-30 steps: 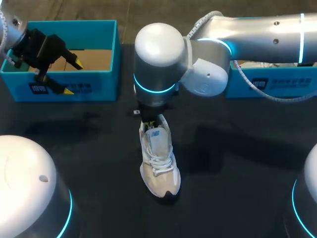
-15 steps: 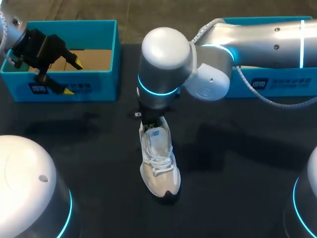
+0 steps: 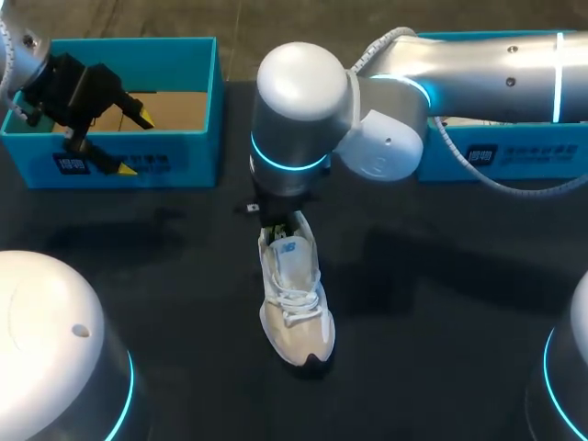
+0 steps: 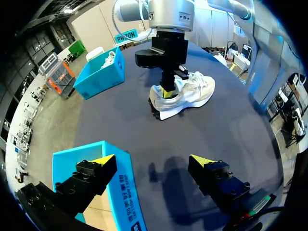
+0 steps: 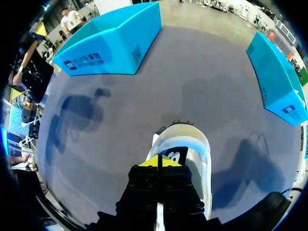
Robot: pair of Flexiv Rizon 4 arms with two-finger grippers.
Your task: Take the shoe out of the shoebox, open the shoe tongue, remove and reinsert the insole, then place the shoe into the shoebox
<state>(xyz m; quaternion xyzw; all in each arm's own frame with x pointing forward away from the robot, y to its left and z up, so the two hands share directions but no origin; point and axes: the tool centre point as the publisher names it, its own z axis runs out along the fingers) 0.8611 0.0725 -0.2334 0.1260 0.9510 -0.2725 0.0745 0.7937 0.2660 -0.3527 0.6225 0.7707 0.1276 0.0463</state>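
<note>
White shoe (image 3: 296,303) with pale blue tongue (image 3: 292,255), perhaps dark-soled; turquoise shoebox (image 3: 175,158); black table (image 3: 441,322); yellow-tipped black left gripper (image 4: 153,161).

Even overhead light, soft shadows on table (image 3: 441,367)

Robotics lab, no question. A broad dark desk (image 3: 441,303) carries everything, and two silver-white robot arms hang over it. The right arm (image 3: 478,60) comes in from the side with a cyan ring glowing at its joint, and the left arm (image 3: 20,46) sits at the far left corner. Rounded white housings (image 3: 55,340) with the same cyan glow stand at the near edge. On the desk sit a blue shoebox (image 3: 138,161), a second blue box (image 3: 514,156) and one white shoe (image 3: 296,303): an everyday item laid out for machines to handle.
</note>
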